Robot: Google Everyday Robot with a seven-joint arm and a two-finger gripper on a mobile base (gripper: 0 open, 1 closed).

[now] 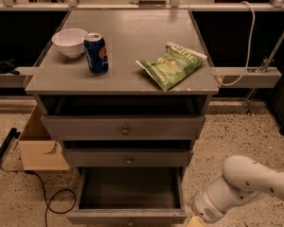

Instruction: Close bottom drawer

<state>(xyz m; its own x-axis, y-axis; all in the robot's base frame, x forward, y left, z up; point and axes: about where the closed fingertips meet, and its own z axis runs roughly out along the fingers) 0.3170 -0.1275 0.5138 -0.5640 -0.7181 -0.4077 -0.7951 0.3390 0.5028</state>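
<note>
The bottom drawer (128, 216) of the grey cabinet stands pulled far out, and its deep dark box is bare inside. Its flat front runs along the lower edge of the camera view, with the knob barely showing. My white arm (241, 186) reaches in from the lower right. The gripper (195, 222) hangs at the very bottom of the view, just right of the drawer's front right corner. Only its tan tip shows, and whether it touches the drawer is hidden.
The top drawer (125, 126) and middle drawer (128, 159) sit slightly ajar above. A white bowl (70, 41), a blue can (96, 53) and a green chip bag (173, 64) rest on the cabinet top (132, 27). A cardboard box (38, 148) and a black cable (47, 202) lie on the floor at left.
</note>
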